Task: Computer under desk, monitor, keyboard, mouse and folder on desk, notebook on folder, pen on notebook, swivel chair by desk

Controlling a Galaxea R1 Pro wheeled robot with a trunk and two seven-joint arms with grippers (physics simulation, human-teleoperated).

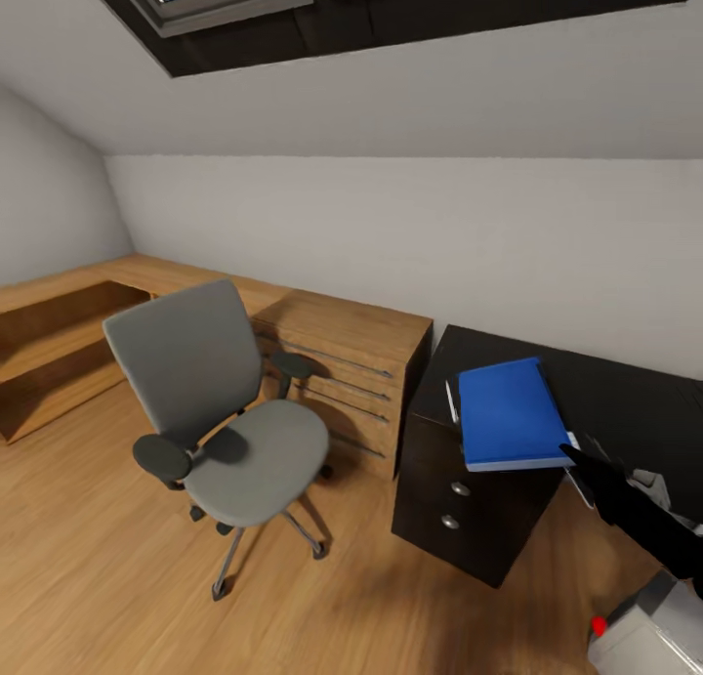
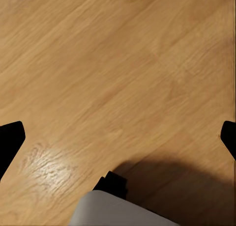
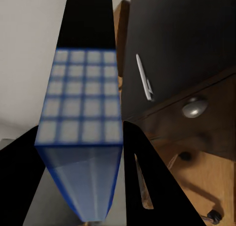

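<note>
From the head view we see the right pincer point(image 1: 586, 457), black and angular, reaching in to the near corner of the folder point(image 1: 510, 413), a flat bright blue rectangle with white edges that lies over the end of the counter point(image 1: 625, 387). The counter is black and smooth, with round silver knobs on its drawer fronts. Just beside the folder's left edge lies the pen point(image 1: 451, 400), a thin whitish stick. The chair point(image 1: 220, 416) stands well apart on the wooden floor point(image 1: 88, 558), grey and padded, with black armrests and a chrome star base on castors; its seat is bare. Behind it runs an oak chest point(image 1: 356, 367) with long drawers. At the lower corner sits the computer point(image 1: 640, 641), light grey and boxy, with a small red light.

In the left wrist view, the left pincer point(image 2: 118, 132) stands wide, its two black fingertips point(image 2: 11, 137) at opposite edges, with nothing between them, above glossy wood-grain planks.

In the right wrist view, the right pincer point(image 3: 83, 186) is clamped on the folder point(image 3: 81, 137), whose narrow edge carries a pale grid pattern. Beyond lie the pen point(image 3: 144, 77) on the dark counter point(image 3: 182, 34) and one domed silver knob point(image 3: 195, 107).
</note>
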